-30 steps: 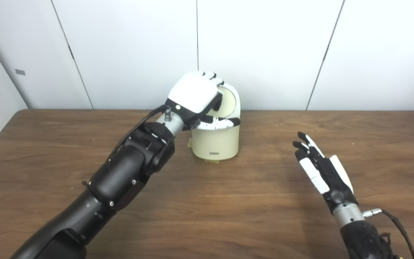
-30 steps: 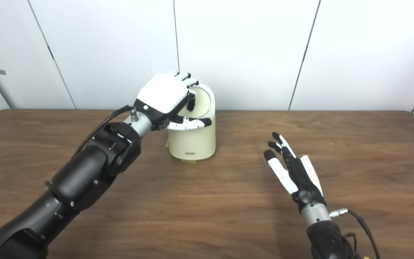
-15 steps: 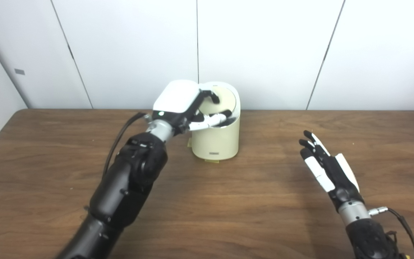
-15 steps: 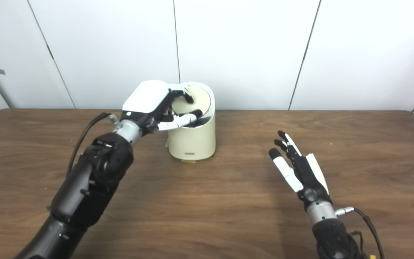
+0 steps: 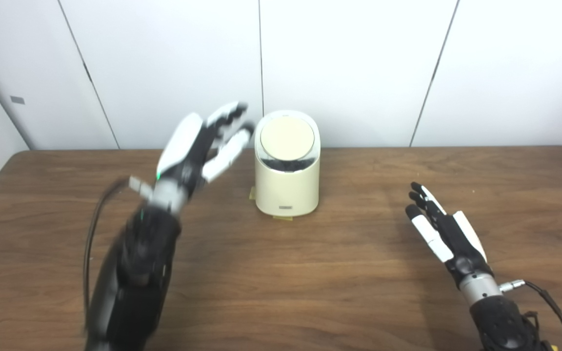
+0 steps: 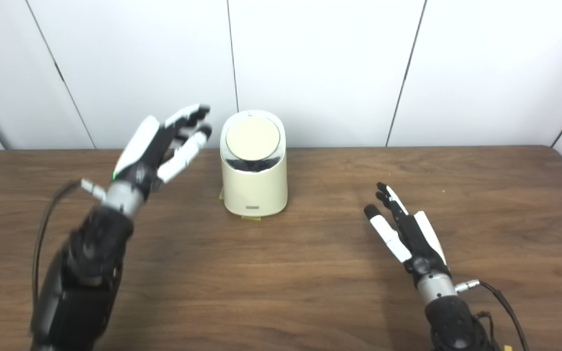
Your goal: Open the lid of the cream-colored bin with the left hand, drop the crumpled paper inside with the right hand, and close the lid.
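Wooden table (image 5: 281,273), white wall behind. Your cream-colored bin (image 5: 287,187) stands upright at frame center, round lid (image 5: 286,138) tilted toward you. Left hand (image 5: 198,146) and right hand (image 5: 444,231) both splayed wide, empty.

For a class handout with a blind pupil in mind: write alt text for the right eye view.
A cream-colored bin stands on a wooden table near the white back wall, its round lid facing up and forward. The robot's left hand, fingers spread and holding nothing, is raised beside the bin without touching it; the right hand is open over the table, also holding nothing.

Cream-colored bin (image 5: 287,183) upright on table — round lid (image 5: 287,138) tilted, dark gap below.
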{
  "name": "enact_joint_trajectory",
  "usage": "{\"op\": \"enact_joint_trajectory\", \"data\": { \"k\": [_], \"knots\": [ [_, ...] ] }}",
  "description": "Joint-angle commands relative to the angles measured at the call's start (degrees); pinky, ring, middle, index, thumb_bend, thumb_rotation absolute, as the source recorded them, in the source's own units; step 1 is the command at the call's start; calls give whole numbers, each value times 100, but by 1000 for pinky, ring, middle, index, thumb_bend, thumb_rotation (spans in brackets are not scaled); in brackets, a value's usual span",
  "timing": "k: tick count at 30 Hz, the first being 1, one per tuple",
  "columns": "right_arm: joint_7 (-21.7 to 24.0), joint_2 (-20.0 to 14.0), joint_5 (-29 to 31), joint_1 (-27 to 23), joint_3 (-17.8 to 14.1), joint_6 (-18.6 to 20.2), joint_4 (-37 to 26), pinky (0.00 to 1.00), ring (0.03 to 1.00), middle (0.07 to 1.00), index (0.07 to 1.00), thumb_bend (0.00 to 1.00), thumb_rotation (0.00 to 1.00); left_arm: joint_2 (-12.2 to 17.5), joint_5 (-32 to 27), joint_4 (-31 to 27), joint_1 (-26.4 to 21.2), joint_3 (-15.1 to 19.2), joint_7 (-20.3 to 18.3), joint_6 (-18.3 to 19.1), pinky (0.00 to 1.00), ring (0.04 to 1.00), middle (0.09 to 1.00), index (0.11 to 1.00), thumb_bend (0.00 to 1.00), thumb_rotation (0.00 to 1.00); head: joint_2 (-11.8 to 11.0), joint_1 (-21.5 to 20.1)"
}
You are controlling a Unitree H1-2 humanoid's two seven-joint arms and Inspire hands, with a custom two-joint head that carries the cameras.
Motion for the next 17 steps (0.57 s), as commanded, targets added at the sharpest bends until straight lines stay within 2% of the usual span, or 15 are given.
{"op": "enact_joint_trajectory", "data": {
  "k": [1,3,6,8,9,11,17],
  "knots": [
    [-55,-66,50,-165,-65,-321,-54,998,968,949,966,716,1000,-166,-354,-154,-64,189,475,-475,896,915,919,961,421,923,17,-3],
    [-63,-20,134,-169,-108,-325,-27,1000,976,951,969,713,1000,-319,-702,-129,188,342,670,-695,915,936,941,973,428,933,13,-21],
    [-140,67,214,-210,-139,-532,135,1000,983,950,968,693,1000,-384,-1172,-126,488,461,694,-845,905,944,959,978,437,979,9,-37],
    [-132,242,582,-257,-281,-570,229,1000,994,962,971,699,1000,-419,-1467,-127,661,537,689,-874,936,960,971,985,456,990,10,-29],
    [-128,393,908,-281,-431,-560,284,1000,997,966,973,701,1000,-521,-1818,-106,771,647,686,-901,947,966,975,987,466,988,19,-17],
    [-123,575,1301,-304,-621,-580,362,1000,1000,983,983,698,1000,-657,-2313,-71,911,785,680,-945,989,993,989,996,465,936,24,-2],
    [-34,749,1806,-220,-777,-727,404,1000,1000,1000,1000,653,1000,-907,-2716,39,1263,884,865,-1118,1000,1000,1000,1000,432,991,31,-59]
  ]
}}
